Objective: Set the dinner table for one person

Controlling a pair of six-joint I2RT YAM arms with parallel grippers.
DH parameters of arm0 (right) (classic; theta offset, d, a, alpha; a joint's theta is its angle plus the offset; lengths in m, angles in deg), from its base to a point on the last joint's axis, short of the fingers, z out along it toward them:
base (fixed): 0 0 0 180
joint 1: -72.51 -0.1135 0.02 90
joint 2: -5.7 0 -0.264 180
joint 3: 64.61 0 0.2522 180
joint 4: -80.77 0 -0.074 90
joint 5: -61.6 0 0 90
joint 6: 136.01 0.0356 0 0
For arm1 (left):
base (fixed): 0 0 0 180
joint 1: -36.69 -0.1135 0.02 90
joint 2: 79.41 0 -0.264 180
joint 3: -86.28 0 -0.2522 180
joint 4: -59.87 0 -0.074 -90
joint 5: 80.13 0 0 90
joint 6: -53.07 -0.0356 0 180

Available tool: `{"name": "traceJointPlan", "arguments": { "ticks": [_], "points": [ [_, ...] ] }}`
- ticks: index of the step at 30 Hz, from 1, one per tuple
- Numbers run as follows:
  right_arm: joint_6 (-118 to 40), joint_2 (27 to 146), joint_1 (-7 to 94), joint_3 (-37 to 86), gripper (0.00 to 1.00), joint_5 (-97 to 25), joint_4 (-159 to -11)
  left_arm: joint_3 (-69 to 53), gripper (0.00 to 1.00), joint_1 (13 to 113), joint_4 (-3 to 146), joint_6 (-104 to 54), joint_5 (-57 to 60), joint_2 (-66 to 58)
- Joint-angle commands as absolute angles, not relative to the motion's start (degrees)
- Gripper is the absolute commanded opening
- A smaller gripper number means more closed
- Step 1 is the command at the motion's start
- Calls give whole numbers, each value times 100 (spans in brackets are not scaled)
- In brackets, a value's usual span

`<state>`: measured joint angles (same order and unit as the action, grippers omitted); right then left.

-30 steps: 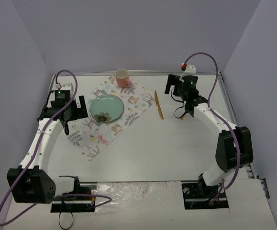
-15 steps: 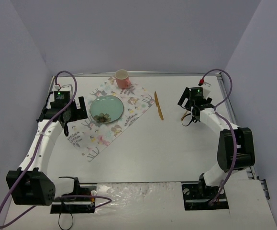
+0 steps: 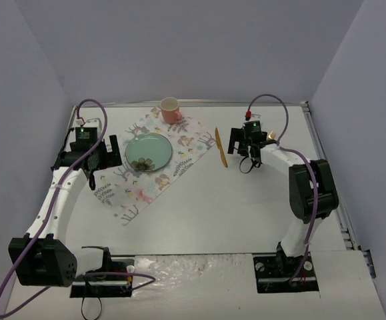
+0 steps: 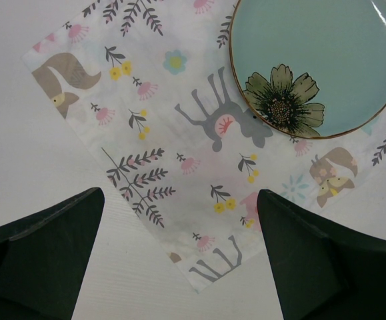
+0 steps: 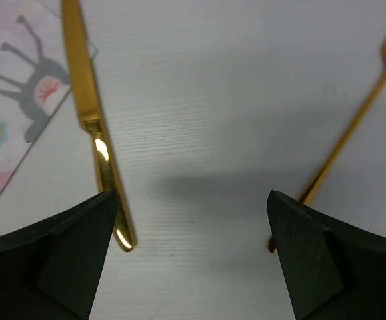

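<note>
Two pincers, both wide open and holding nothing. The left gripper hovers over the near-left part of the white cloth placemat printed with animals and leaves. The right gripper hangs low over bare tabletop between the slim gold knife and the gold fork. The large matte white dinner table carries it all. The placemat sits skewed at far left-centre with the round teal flower-painted plate on it, and the small pink cup is at its far edge. The knife is just right of the mat, and its blade seems to overlap the mat's corner. The fork is further right, mostly hidden under the arm in the top view. My read is that the knife is next and belongs right of the plate. Risks: each finger is close to one utensil, so a straight descent or closure could knock the knife out of line or skid the fork. Thin, flat metal on a flat table gives little to pinch, so expect slip or a scraped tabletop. Carrying the knife left nears the plate, the cup and the left arm's space, so collision is possible unless the left arm backs off. Snagging the loose cloth would drag the plate.
</note>
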<state>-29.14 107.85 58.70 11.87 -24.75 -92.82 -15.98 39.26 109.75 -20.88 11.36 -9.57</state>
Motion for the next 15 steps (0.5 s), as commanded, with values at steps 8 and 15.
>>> {"name": "traceJointPlan", "arguments": {
  "ticks": [8,15],
  "points": [
    [-4238,11614,5428,2386,65,-3466,-9531,-1396,97,3950,10857,-2155,1189,-1095],
    [-4533,11954,5346,2636,55,-3518,-9464,-1387,97,3942,10861,-2163,1180,-1042]
  ]
}}
